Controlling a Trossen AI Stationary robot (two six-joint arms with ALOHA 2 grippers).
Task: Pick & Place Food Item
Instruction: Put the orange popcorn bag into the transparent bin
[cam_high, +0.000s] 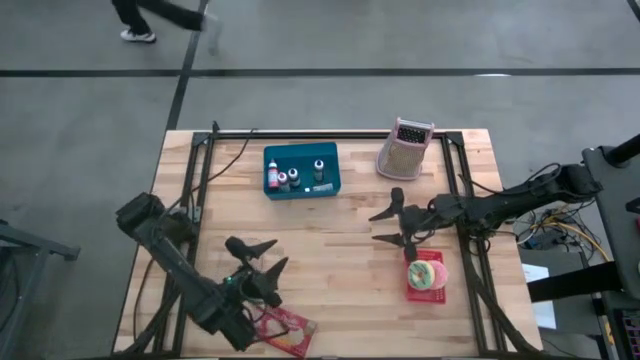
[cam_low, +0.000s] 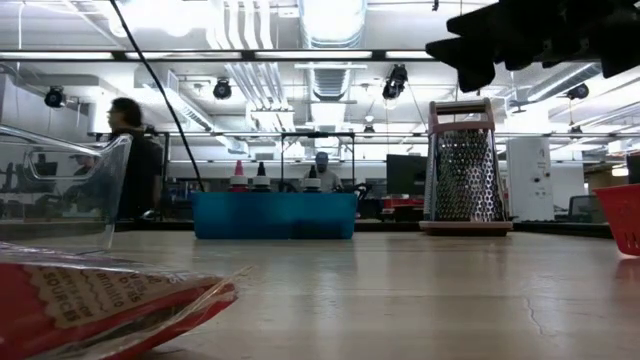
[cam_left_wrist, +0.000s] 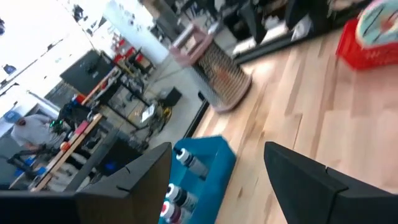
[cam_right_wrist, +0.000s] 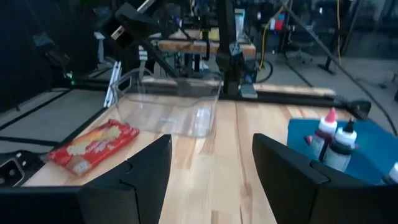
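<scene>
Food: red snack packet (cam_high: 285, 330) lay at the bench's front edge, left of centre | left gripper (cam_high: 262, 257) hovered just behind it, fingers spread, empty | right gripper (cam_high: 397, 225) open, waiting by the red basket (cam_high: 427, 287) | you needed to drop squarely over the packet before closing.

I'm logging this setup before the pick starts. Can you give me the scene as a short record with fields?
left gripper: open, empty, above the near-left table
right gripper: open, empty, beside the red basket
snack pack: flat at the near edge, not held
clear bin: next to the snack pack
red basket: near right, holds a round item
blue tray: far side, holds bottles
grater: upright, far right
</scene>
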